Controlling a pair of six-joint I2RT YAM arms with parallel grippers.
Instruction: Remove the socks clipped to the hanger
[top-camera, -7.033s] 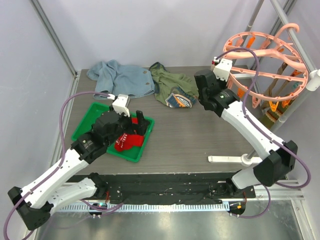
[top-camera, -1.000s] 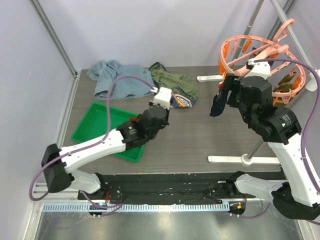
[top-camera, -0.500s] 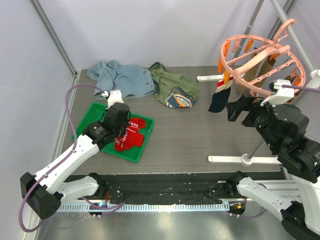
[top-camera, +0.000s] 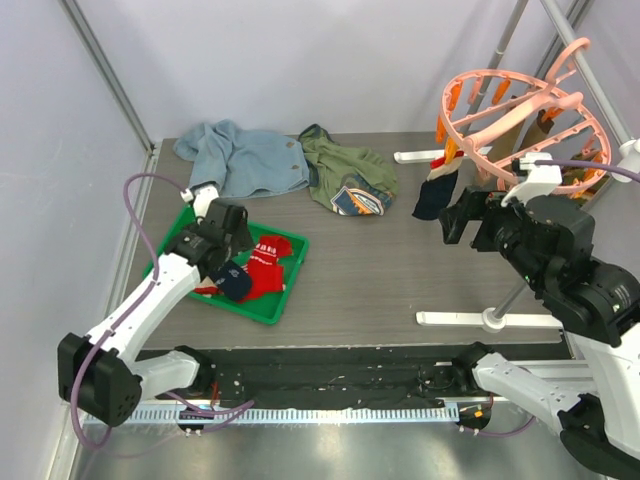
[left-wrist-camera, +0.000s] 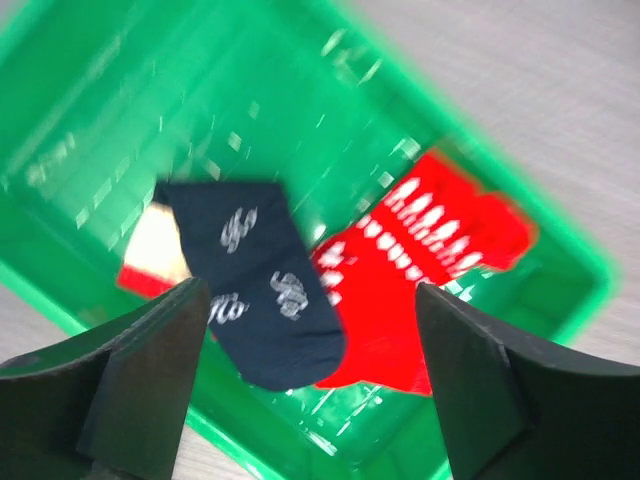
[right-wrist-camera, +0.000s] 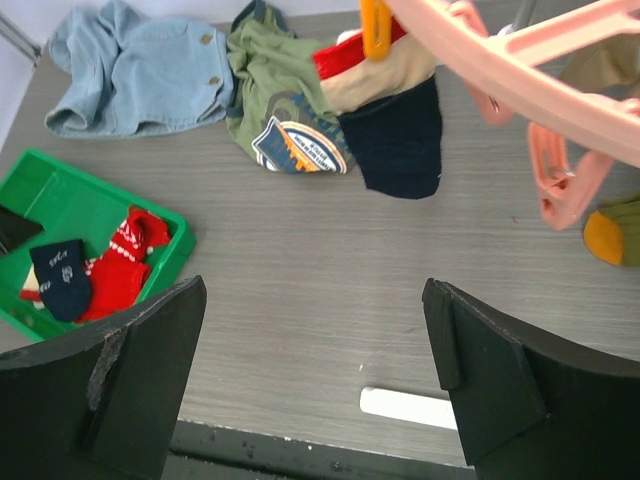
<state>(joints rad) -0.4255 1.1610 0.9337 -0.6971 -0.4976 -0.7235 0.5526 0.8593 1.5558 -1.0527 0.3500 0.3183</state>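
While the hanger (top-camera: 510, 112) has socks left on it, the main hazard lies at the right gripper (right-wrist-camera: 315, 335). Its jaws stand fully apart and empty, low and short of the nearest clipped sock (right-wrist-camera: 400, 140), a navy one with tan and red bands held by an orange clip (right-wrist-camera: 375, 20). A pull taken low on the toe, or sideways, would likely swing or tilt the ring on its hook rather than free the cloth. A finger could also foul the neighbouring pink clip (right-wrist-camera: 545, 165). The right arm is raised, wrist roughly level, fingers aimed toward the far left at that sock. The left gripper (left-wrist-camera: 310, 330) hangs wide open, holding nothing, over the green tray (left-wrist-camera: 120, 110), where a navy patterned sock (left-wrist-camera: 265, 290) lies partly across red socks (left-wrist-camera: 430, 270). The left arm reaches forward, wrist tipped down.
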